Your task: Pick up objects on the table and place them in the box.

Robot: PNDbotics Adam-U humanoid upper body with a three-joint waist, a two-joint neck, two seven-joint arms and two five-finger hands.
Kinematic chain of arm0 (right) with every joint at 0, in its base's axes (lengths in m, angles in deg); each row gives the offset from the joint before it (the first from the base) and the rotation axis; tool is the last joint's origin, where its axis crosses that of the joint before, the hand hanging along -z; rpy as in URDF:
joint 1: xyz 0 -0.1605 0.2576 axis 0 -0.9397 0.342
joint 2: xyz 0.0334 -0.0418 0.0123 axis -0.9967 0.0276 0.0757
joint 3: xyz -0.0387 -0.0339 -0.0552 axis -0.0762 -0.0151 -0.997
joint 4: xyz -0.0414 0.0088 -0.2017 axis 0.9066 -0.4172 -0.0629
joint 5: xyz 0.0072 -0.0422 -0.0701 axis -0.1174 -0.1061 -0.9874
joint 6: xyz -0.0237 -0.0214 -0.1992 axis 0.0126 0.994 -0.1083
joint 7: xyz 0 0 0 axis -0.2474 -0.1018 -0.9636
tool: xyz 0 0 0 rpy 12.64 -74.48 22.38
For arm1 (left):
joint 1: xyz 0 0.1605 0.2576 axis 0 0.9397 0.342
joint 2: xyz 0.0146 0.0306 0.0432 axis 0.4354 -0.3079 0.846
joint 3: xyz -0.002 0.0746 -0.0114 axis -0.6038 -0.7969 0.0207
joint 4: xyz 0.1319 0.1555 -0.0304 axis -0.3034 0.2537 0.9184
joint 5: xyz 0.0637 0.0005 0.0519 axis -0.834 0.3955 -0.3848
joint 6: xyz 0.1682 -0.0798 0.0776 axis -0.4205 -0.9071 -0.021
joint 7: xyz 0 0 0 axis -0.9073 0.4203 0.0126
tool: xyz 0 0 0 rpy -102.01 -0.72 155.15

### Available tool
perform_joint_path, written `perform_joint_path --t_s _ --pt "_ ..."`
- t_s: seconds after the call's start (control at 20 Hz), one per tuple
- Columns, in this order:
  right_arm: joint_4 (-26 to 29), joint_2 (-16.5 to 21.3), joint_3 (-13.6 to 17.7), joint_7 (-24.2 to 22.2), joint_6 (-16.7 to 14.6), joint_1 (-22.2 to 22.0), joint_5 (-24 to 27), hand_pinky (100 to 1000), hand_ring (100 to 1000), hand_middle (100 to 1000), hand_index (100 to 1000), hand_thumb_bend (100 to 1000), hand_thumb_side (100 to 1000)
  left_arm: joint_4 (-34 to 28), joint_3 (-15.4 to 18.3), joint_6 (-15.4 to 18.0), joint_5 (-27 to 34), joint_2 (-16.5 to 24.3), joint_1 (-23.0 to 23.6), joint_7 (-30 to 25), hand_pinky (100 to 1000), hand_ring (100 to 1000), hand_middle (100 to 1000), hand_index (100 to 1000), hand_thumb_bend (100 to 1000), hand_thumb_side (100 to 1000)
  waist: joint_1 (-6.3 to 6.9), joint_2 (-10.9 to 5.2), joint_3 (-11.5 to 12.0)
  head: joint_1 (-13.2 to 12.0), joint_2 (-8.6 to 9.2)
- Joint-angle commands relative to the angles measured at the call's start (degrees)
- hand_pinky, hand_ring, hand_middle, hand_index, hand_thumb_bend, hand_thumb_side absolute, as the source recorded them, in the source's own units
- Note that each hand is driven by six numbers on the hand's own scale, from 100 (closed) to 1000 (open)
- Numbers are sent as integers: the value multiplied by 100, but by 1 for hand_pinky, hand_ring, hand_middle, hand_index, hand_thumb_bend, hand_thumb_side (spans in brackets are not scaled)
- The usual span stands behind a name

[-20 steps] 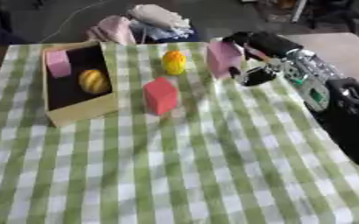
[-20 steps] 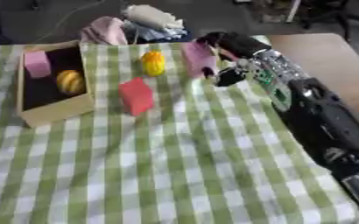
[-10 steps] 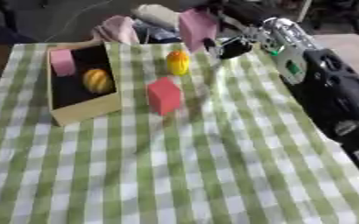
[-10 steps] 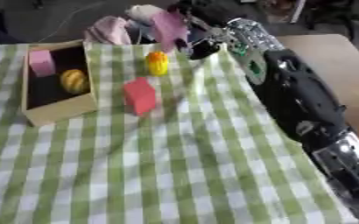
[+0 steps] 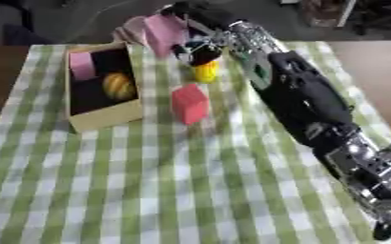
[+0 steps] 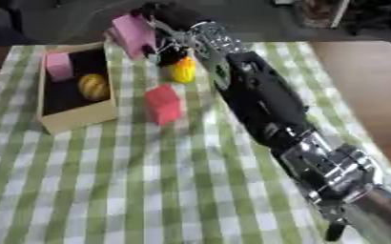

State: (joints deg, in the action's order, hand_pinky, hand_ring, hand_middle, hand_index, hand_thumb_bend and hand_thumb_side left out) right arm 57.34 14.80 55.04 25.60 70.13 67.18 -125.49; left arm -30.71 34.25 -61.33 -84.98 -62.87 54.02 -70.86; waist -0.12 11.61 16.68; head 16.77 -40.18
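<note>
Carried leftward since a second ago, the pink block now hangs above the desk's far edge, just right of the box.

Left to right: the open cardboard box [image 5: 103,116] lies on the green checked cloth [image 5: 190,190] covering the desk, with a small pink block [image 5: 81,66] and a yellow-orange rounded thing [image 5: 118,86] inside; the red block [image 5: 189,103] stands on the cloth just right of the box; the pink block [image 5: 165,32] is raised, clasped in the curled fingers of the right robot hand [image 5: 200,29]; a yellow thing [image 5: 205,72] sits on the cloth below that robot hand; the black and silver right arm [image 5: 307,105] stretches across from the lower right corner; no left robot hand shows.
</note>
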Motion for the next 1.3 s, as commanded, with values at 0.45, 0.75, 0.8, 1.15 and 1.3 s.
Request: perform_joint_path --t_s 0.45,0.75,0.8,1.15,1.3 --pt "-586 -589 298 293 179 210 -520 668 591 488 668 100 211 -169 -4 10 60 31 -113 -29 675 626 693 742 350 713 -32 -45 290 188 73" --pt "-393 -661 169 473 236 216 -993 729 688 700 913 100 211 -170 -2 20 80 30 -135 -31 673 626 693 742 354 711 -61 -55 333 185 68" --pt "-356 -664 141 478 228 216 -1070 740 709 729 934 100 217 -169 -3 21 81 31 -138 -34 673 626 693 742 355 711 -66 -58 335 184 66" --pt "-237 -732 -17 247 -14 174 -1435 804 827 861 988 100 255 -166 -3 32 92 33 -163 -47 673 627 693 742 358 709 -104 -74 356 178 61" --pt "-181 -759 -58 15 -127 163 -1448 834 874 908 1000 100 415 -163 -2 37 96 33 -171 -51 673 627 693 742 360 708 -120 -75 363 171 57"
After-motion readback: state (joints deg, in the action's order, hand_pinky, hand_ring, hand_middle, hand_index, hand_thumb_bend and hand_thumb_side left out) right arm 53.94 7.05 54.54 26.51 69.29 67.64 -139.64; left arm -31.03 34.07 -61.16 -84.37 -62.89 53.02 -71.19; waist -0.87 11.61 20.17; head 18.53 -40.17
